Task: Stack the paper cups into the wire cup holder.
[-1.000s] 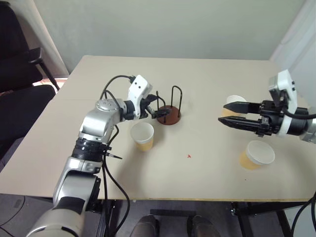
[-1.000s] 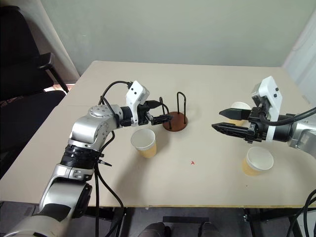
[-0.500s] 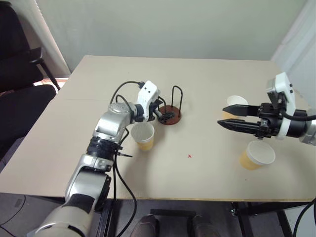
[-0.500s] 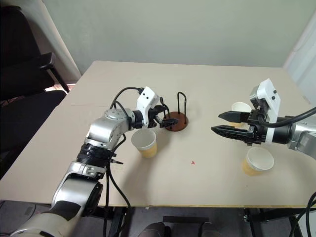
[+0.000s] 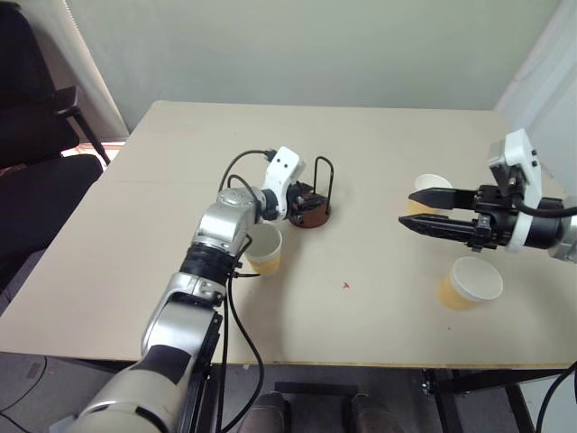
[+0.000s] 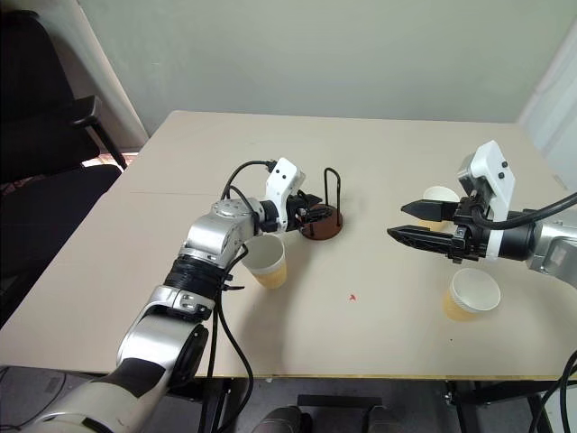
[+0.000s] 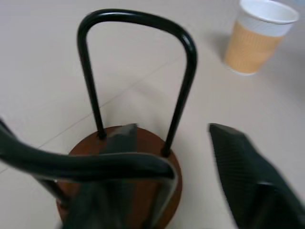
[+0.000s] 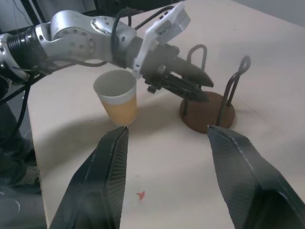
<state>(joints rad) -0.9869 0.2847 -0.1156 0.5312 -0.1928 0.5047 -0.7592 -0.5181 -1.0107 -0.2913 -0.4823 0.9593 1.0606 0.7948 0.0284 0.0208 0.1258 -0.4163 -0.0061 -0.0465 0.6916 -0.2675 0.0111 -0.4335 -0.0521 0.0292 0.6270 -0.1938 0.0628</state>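
Paper cups [image 5: 263, 248] on beige table [image 5: 162, 225]

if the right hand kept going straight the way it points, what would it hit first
Probably the wire cup holder: the right wrist view looks along the right hand at it, with bare table between. Depth is unclear.

Head pair looks down over table [image 5: 379, 271]; wrist views close, low.
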